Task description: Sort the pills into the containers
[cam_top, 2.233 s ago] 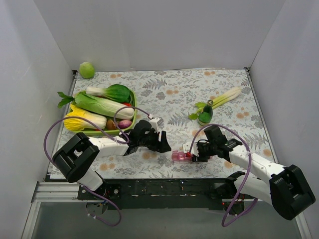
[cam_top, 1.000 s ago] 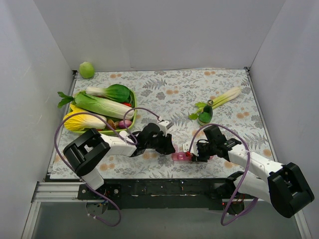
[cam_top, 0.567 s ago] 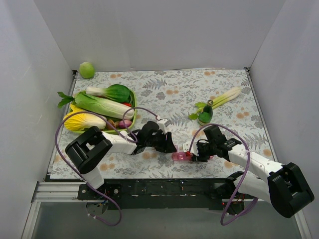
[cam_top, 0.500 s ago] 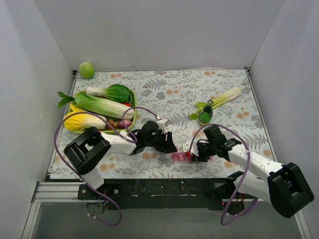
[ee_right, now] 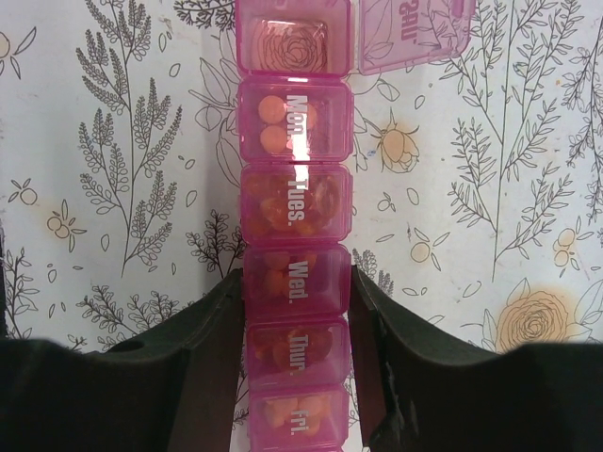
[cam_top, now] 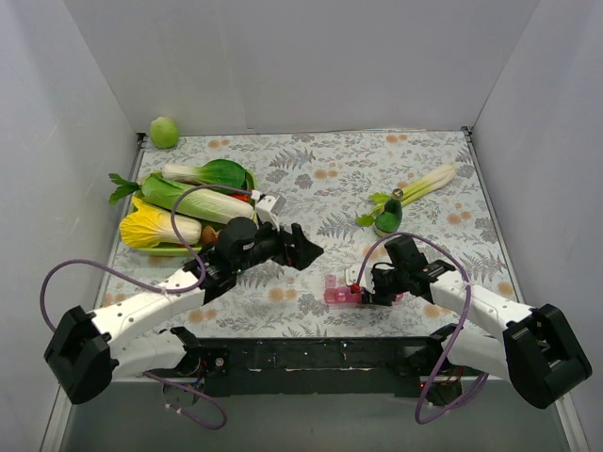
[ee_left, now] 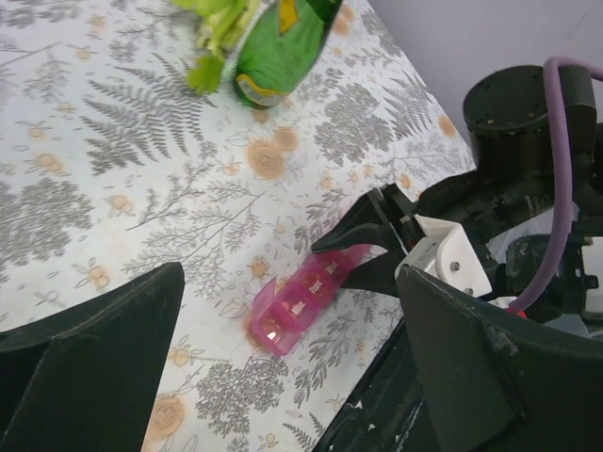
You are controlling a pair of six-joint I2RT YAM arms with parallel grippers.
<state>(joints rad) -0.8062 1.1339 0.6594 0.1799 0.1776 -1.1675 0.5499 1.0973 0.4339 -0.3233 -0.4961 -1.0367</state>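
1. The right gripper [ee_right: 298, 311] was clamped on the organizer [ee_right: 295, 202], at its Wed. and Thur. compartments.
2. The organizer was laid flat on the table [cam_top: 311, 179], near the front edge, with one end lid [ee_right: 407, 28] flipped open.
3. Orange pills [ee_right: 273, 124] were seen under the shut lids.
4. The left gripper [cam_top: 307, 252] was spread wide, apart from the organizer.

Soft, even white light falls from overhead across the scene, leaving only faint shadows beneath the arms [cam_top: 151, 306] on the floral tablecloth [cam_top: 311, 179]. A glare streak crosses the translucent pill organizer [ee_right: 294, 217]; the left gripper [ee_left: 292, 282] looms dark, slightly blurred.
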